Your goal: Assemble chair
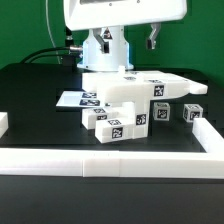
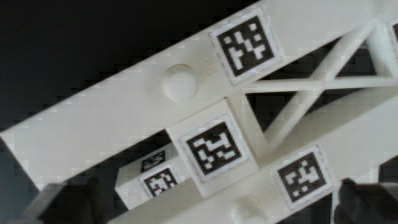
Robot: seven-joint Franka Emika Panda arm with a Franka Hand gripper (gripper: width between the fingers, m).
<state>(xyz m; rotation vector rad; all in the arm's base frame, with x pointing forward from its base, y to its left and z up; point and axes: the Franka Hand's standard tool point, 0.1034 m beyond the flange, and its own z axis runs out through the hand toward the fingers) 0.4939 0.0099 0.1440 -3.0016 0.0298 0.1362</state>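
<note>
Where the exterior view looks across the black bench, the chair sits near the middle as a cluster of white tagged pieces. A broad flat panel lies on top, short square posts stand beneath and in front of it, and two small blocks rest just beside it toward the exterior view's right. Behind the cluster, toward the exterior view's left, the marker board lies flat. A low white border rail runs along the near side and up the exterior view's right. The arm hangs above the chair, apart from it; its gripper is hard to make out here.

Close over the chair, the wrist view shows a long white panel, the X-braced part and tagged posts. The gripper is spread wide, its two dark, blurred fingers standing far apart and pinching nothing.
</note>
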